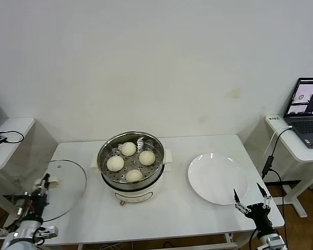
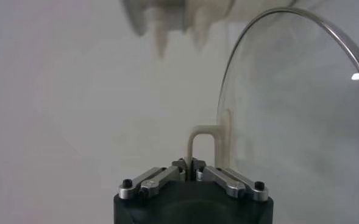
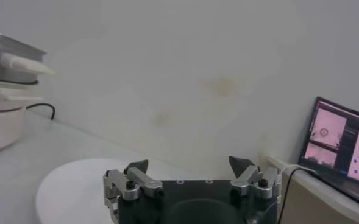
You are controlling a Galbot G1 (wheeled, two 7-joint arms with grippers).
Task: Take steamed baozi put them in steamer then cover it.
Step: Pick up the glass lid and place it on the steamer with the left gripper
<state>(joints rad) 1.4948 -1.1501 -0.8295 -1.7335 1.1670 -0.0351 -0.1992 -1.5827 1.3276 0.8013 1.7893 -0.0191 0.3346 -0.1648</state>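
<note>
White wall is standing behind one white table (image 1: 198, 208). One steamer (image 1: 131, 161) is sitting in the middle of the table, and four baozi (image 1: 128, 149) are lying inside it on the tray with holes. One glass cover (image 1: 62, 188) is hanging above the table's left side, well apart from the steamer. The left gripper (image 2: 189, 163) is pinching the cover's pale handle (image 2: 202, 141), fingers pressed together on it. One empty white plate (image 1: 217, 177) is sitting to the right. The right gripper (image 1: 249, 199) is hanging near the plate's front edge, fingers spread wide, holding nothing. One laptop (image 1: 307, 112) is glowing on a side desk.
</note>
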